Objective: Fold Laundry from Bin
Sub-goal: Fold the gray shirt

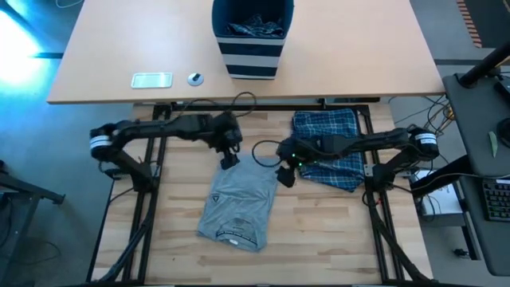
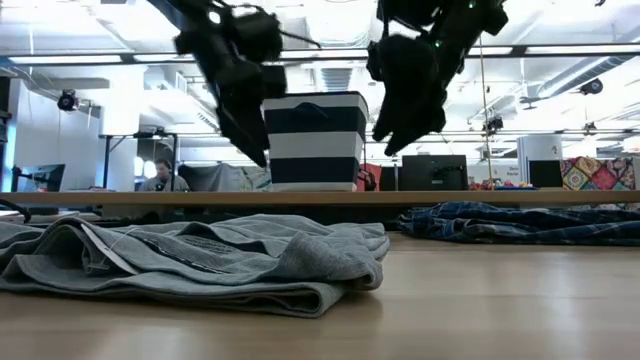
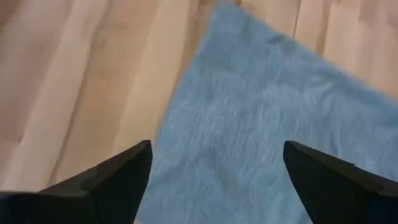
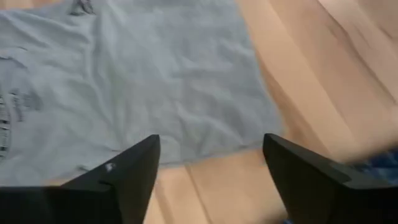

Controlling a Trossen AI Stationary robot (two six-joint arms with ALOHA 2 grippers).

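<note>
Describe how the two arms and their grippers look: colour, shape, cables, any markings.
Both arms are dark, jointed and slim, each with a white band near the base. The left gripper and the right gripper each have two dark, wedge-shaped fingers. A small green light glows on the right arm's wrist, and a black cable loops beside it. No lettering is legible.

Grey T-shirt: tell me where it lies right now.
In the high view the grey T-shirt lies flat on the wooden table, near the middle, just below both open grippers, left and right, with the plaid garment to its right.
</note>
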